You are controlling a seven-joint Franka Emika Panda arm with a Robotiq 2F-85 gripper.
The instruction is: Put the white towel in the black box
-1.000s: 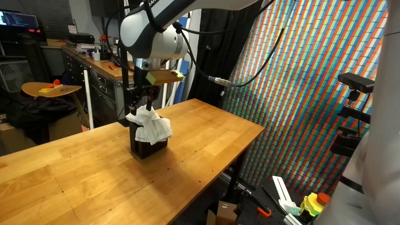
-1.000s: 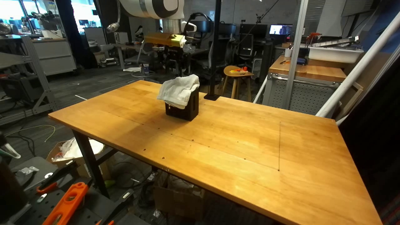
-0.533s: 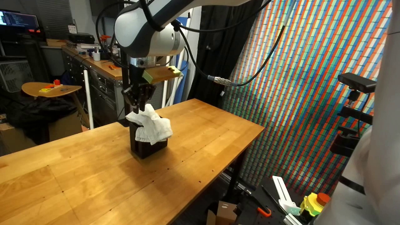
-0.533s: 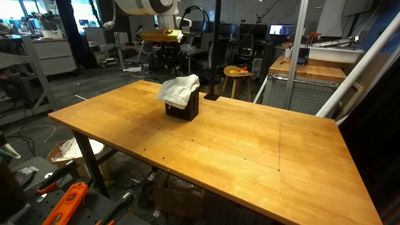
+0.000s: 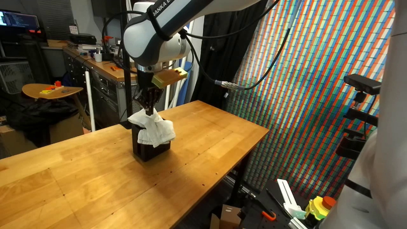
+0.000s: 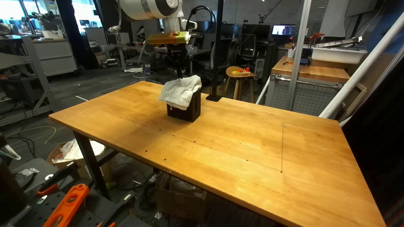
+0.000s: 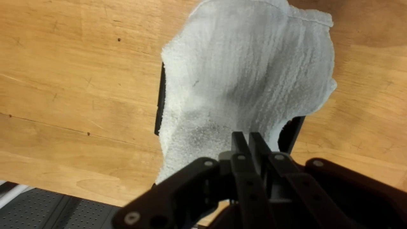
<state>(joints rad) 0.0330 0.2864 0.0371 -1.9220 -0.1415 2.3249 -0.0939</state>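
The white towel [image 5: 158, 128] lies draped over the top of the black box [image 5: 155, 152], spilling down one side, in both exterior views. From the wrist, the towel [image 7: 241, 60] covers most of the opening; a dark gap of the box [image 7: 290, 135] shows at the right. My gripper [image 7: 247, 135] is shut, its fingertips nearly together over the towel, with no cloth seen between them. In an exterior view the gripper [image 6: 180, 75] points down just above the towel [image 6: 181, 91]; whether the tips touch the cloth I cannot tell.
The box stands on a wooden table [image 5: 105, 178]. A black post [image 6: 217, 63] rises from the table edge close behind the box. A white pole [image 6: 363, 63] leans past the table's far corner. A grey cabinet [image 7: 35, 206] lies beyond the edge.
The fingers have come together from a wide stance. The gripper first rose and shifted aside, then came back down over the towel. Towel and box look unmoved.
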